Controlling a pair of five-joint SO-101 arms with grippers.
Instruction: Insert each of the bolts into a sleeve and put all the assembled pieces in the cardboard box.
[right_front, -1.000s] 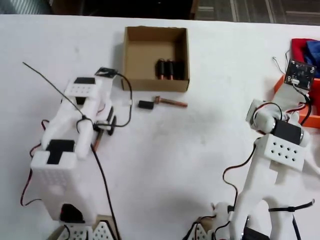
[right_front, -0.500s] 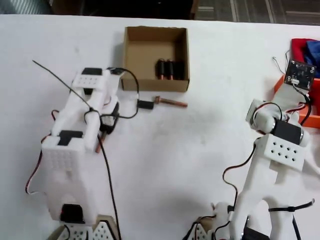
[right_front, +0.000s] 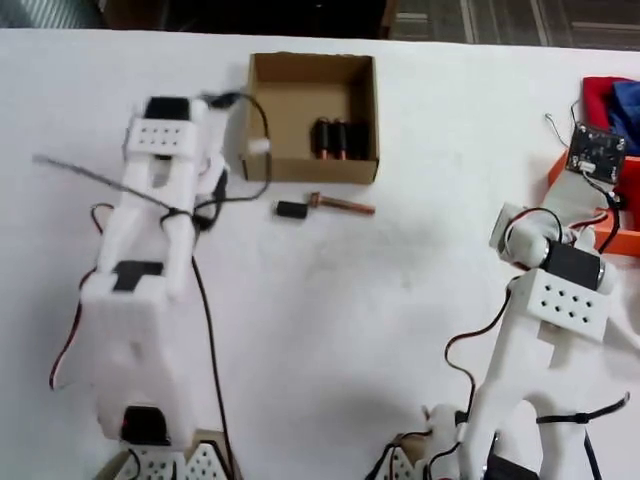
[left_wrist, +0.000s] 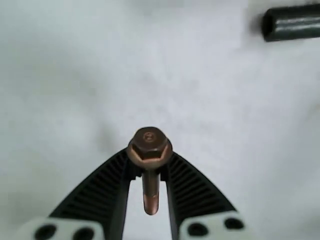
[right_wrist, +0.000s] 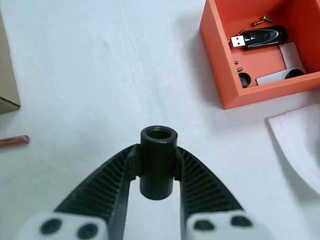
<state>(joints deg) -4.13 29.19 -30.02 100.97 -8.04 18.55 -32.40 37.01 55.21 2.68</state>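
Note:
My left gripper (left_wrist: 149, 167) is shut on a copper bolt (left_wrist: 149, 145), hex head outward, held above the white table. A loose black sleeve (left_wrist: 290, 22) lies beyond it. From above, the left arm (right_front: 160, 190) stands left of the cardboard box (right_front: 310, 168), which holds two assembled pieces (right_front: 334, 138). Just in front of the box lie that sleeve (right_front: 291, 210) and another copper bolt (right_front: 343, 204). My right gripper (right_wrist: 158, 156) is shut on a black sleeve (right_wrist: 158, 172), open bore facing away. The right arm (right_front: 550, 285) stands at the right side of the table.
An orange tray (right_wrist: 227, 75) with a USB stick and small parts sits at the right edge, with red and blue cloth (right_front: 612, 100) behind it. A white sheet (right_wrist: 297, 145) lies beside the tray. The bolt's threaded tip (right_wrist: 14, 141) and a box corner (right_wrist: 7, 75) show in the right wrist view.
The left arm has swung toward the back of the table, left of the box, carrying the bolt with it. The right arm has stayed put.

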